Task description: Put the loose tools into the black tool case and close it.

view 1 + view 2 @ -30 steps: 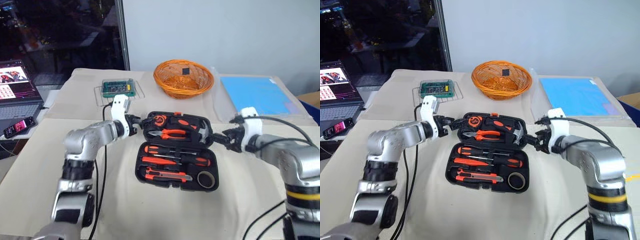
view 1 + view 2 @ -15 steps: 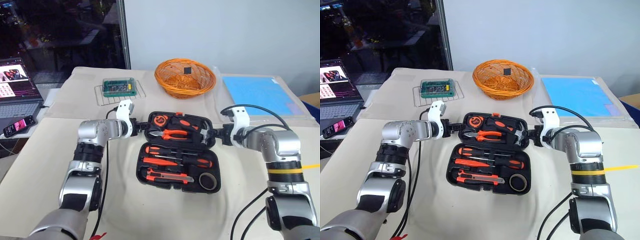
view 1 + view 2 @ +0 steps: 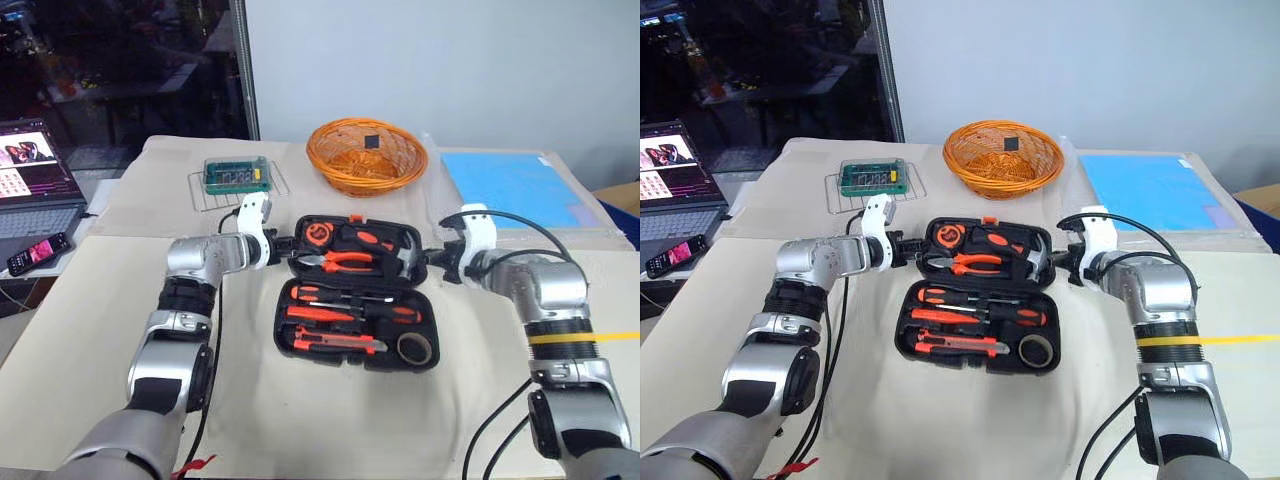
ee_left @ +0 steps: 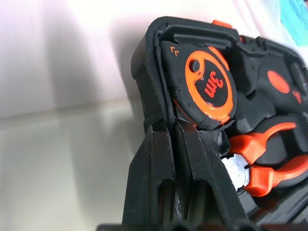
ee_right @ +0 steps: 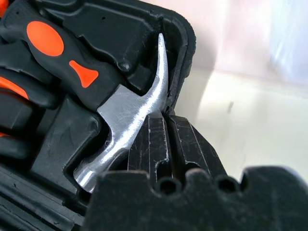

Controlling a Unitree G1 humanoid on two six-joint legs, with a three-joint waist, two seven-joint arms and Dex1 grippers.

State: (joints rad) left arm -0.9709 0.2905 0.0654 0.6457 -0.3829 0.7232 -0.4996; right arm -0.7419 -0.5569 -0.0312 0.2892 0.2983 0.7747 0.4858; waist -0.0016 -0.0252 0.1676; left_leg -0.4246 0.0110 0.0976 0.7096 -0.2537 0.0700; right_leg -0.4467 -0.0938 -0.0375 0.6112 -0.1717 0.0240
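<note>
The black tool case [image 3: 355, 297] lies open mid-table, near the orange basket [image 3: 366, 155]; the left gripper [image 3: 282, 247] pinches the lid's left rim; the right gripper [image 3: 433, 261] pinches its right rim; screwdrivers [image 3: 355, 311], knife [image 3: 335, 343] and tape roll [image 3: 414, 348] sit inside.
</note>
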